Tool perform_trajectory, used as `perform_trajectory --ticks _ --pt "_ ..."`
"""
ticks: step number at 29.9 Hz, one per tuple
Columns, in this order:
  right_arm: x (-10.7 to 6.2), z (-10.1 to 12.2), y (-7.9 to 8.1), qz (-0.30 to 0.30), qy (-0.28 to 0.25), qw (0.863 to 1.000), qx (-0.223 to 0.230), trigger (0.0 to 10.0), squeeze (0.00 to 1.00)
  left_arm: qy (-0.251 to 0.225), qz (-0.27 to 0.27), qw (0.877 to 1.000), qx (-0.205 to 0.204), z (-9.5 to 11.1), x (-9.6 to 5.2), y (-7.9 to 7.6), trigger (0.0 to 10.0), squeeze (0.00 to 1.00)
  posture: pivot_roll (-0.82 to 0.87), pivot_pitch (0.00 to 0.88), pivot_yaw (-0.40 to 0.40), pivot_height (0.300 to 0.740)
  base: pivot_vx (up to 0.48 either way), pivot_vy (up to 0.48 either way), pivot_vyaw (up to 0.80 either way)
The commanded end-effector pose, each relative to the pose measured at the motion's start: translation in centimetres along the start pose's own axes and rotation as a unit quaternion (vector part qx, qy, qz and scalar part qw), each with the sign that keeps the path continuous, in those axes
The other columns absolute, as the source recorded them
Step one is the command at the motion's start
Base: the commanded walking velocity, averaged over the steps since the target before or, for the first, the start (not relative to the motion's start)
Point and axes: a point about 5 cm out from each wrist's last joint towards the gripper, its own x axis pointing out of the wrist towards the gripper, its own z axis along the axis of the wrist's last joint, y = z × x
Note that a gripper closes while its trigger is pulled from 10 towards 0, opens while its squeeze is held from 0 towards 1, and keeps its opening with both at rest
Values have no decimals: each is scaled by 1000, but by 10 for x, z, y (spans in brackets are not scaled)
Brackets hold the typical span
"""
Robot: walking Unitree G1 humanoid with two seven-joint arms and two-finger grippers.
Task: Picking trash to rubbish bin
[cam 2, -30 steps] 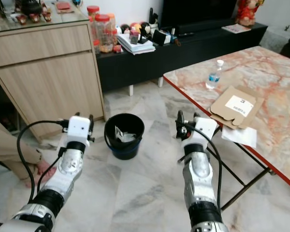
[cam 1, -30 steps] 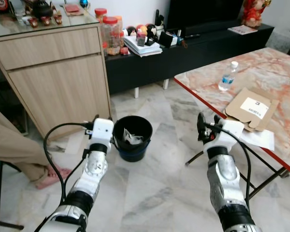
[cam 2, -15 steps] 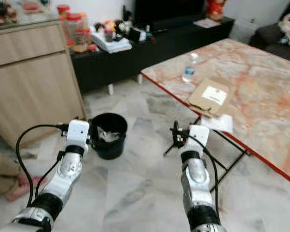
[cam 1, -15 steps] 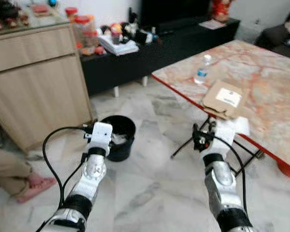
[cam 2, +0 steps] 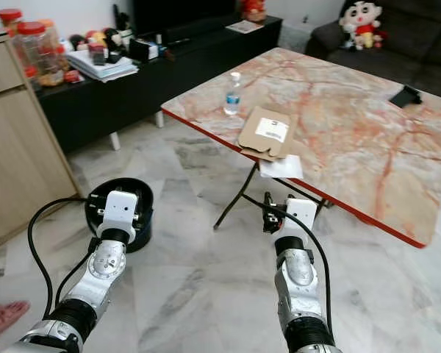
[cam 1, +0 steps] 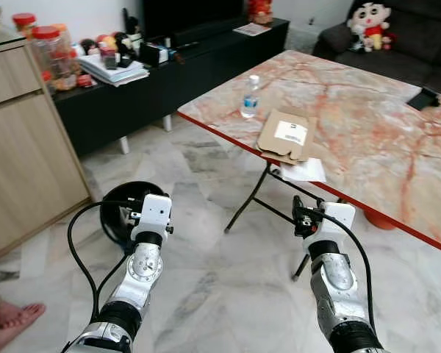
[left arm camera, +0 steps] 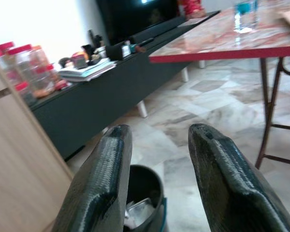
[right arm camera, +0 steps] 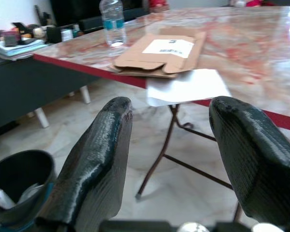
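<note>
A black rubbish bin [cam 1: 110, 220] stands on the marble floor with crumpled trash [left arm camera: 137, 210] inside, partly hidden behind my left gripper [cam 1: 137, 215]. That gripper is open and holds nothing; its fingers [left arm camera: 104, 169] frame the bin [left arm camera: 147, 193]. My right gripper [cam 1: 301, 219] is open and bare below the table's red edge. On the marble table [cam 1: 367, 125] lie a flattened cardboard box [cam 1: 285, 134], a white paper [cam 1: 303, 170] hanging over the edge and a water bottle [cam 1: 249, 97]. The right wrist view faces the cardboard [right arm camera: 159, 53], paper [right arm camera: 186, 87] and bottle [right arm camera: 112, 24].
The table's folding metal legs [cam 1: 253, 195] stand just ahead of my right arm. A wooden cabinet [cam 1: 22, 147] and a black TV console [cam 1: 132, 99] with jars and papers line the far side. A sofa with a plush toy [cam 1: 367, 22] lies beyond. A person's foot [cam 1: 15, 316] rests at lower left.
The camera has swung right: the bin and cabinet slid left in the picture and the table fills more of it. Both grippers have swung with the camera and stay open.
</note>
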Motion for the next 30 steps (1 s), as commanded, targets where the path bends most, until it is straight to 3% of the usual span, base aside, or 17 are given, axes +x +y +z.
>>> perform_trajectory --ticks 1,16,30 --pt "1 1 -2 -5 -2 1000 -3 10000 0 6 2 1000 -6 -3 -2 0 10000 0 76 0 -77 740 0 0 -788" --pt "2 1 -1 -5 -4 1000 2 10000 0 6 2 1000 13 -3 -1 2 10000 0 85 0 -76 740 0 -19 -786" --pt "3 1 1 -2 -2 1000 3 10000 0 6 8 1000 7 -2 0 3 10000 0 83 0 -77 740 0 -46 -785"
